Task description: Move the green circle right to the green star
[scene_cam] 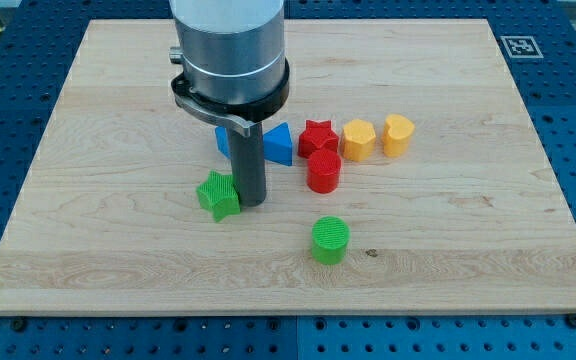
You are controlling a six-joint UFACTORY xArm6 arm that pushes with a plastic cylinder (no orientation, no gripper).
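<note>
The green circle (330, 240) lies on the wooden board (88, 200) below the middle. The green star (218, 195) lies to the view's left of it and a little higher, well apart from it. My tip (251, 203) stands right beside the green star, on its right side, touching or nearly touching it. The tip is to the upper left of the green circle, with a clear gap between them.
A blue block (276, 144) shows behind the rod, partly hidden. A red star (318, 135), a red cylinder (324, 171), a yellow hexagon block (359, 139) and a yellow heart block (397, 134) sit in a group right of the rod. Blue perforated table surrounds the board.
</note>
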